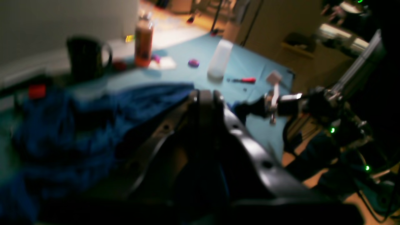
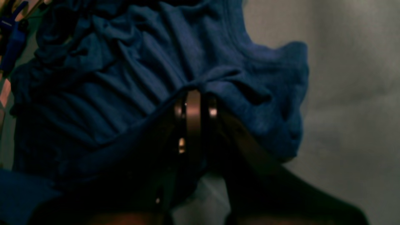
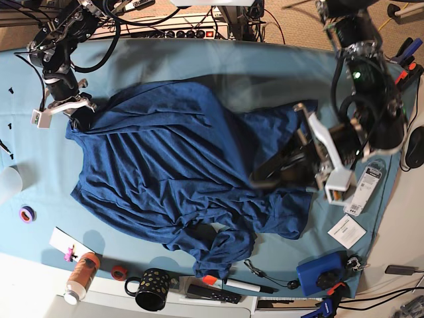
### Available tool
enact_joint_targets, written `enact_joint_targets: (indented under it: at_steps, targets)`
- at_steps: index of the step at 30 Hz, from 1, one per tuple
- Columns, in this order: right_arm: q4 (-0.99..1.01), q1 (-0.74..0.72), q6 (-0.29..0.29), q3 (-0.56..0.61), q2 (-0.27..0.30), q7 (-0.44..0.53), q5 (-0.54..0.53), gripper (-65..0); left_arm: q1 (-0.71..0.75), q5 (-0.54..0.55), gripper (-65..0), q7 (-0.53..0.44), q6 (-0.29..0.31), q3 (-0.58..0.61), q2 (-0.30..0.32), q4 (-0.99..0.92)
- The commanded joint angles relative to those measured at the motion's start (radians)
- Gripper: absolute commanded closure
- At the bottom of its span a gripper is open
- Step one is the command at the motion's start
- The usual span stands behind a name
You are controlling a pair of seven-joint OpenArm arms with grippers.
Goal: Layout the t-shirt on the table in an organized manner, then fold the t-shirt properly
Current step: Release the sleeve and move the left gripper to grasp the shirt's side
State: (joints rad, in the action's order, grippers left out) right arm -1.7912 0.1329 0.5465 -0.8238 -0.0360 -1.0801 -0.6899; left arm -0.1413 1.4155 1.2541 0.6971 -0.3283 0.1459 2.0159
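Note:
The navy t-shirt (image 3: pixel 165 159) lies spread and wrinkled over most of the teal table (image 3: pixel 172 63). My right gripper (image 3: pixel 81 116) is shut on the shirt's edge at the far left; in the right wrist view the fabric (image 2: pixel 125 78) bunches and drapes over the closed tips of the right gripper (image 2: pixel 193 100). My left gripper (image 3: pixel 257 179) hovers over the shirt's right part, blurred. In its own view the left gripper (image 1: pixel 204 97) has its jaws pressed together with the shirt's cloth held between them. The rest of the shirt (image 1: pixel 78 125) lies beyond it, with the right gripper (image 1: pixel 247 110) farther off.
Along the near edge stand a dark mug (image 3: pixel 151 289), an orange bottle (image 3: pixel 81 277), a marker (image 3: pixel 242 286) and a blue box (image 3: pixel 318 273). A purple tape roll (image 3: pixel 26 214) and a clear cup (image 3: pixel 8 182) sit at the left. Paper cards (image 3: pixel 346 230) lie at the right.

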Motion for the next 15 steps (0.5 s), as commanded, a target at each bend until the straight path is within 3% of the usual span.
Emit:
enact_joint_targets:
  at_steps: [1, 4, 11, 15]
  targets:
    - [0.006, -0.005, 0.003, -0.001, 0.011, 0.009, -0.026, 0.0, -0.037, 0.026, 0.0, -0.040, 0.001, -0.001, -0.005, 0.029]
    - [0.087, -0.001, 0.006, 0.000, 0.008, -0.013, -0.074, 0.0, -0.090, -0.042, 0.0, -0.083, 0.001, -0.001, -0.016, 0.043]
    - [0.203, -0.001, 0.086, 0.000, -0.009, -0.018, -0.209, 0.0, -0.141, -0.168, 0.0, -0.171, 0.001, -0.001, -0.016, 0.042]
    - [0.204, -0.001, 0.093, -0.002, -0.009, -0.011, -0.220, 0.0, -0.188, -0.262, 0.0, -0.245, 0.001, -0.001, -0.016, 0.042]
